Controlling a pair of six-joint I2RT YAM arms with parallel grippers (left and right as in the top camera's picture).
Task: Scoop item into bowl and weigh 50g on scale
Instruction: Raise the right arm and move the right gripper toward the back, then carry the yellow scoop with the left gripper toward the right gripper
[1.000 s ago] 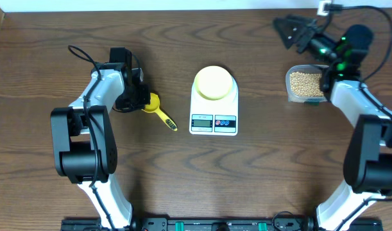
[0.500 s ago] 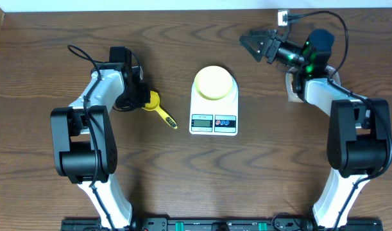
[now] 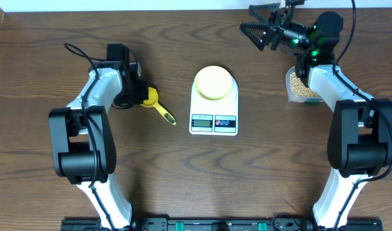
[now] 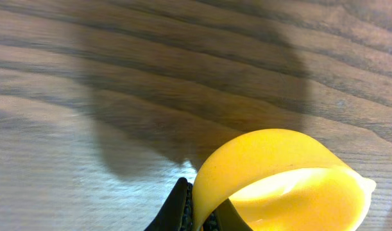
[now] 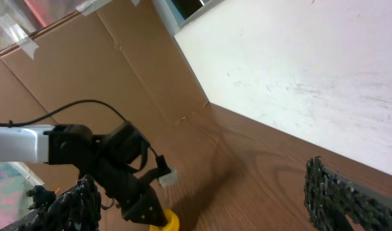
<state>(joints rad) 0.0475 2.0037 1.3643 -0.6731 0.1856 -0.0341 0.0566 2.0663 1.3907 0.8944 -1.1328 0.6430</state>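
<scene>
Beans (image 3: 297,85) are being kept in the clear tub (image 3: 288,81) at the right of the tabletop (image 3: 42,160), well apart from the scoop (image 3: 158,109); the tub's right side is being hidden by the right arm, so its fill cannot be fully judged.

The beans are being judged small, hard, smooth and loose; each is likely light, and together they are likely to roll and scatter if tipped quickly. They are not being treated as something for the jaws to pinch; they are best lifted in the scoop's cup and poured slowly.

The scoop is being judged light, stiff plastic with a slippery surface. It is being gripped by the left gripper (image 3: 139,99), whose jaws are being closed on the thin rim of the cup, as the left wrist view shows; the handle is being left free, pointing toward the scale (image 3: 213,109). A hold on the rim is being judged likely to get in the way of filling the cup.

The right gripper (image 3: 248,18) is being held high near the far edge with its jaws spread wide and nothing between them.

The bowl (image 3: 214,82) is being carried on the scale's platform and is looking empty; it is probably light and may slide if knocked. The display is too small to be read.
</scene>
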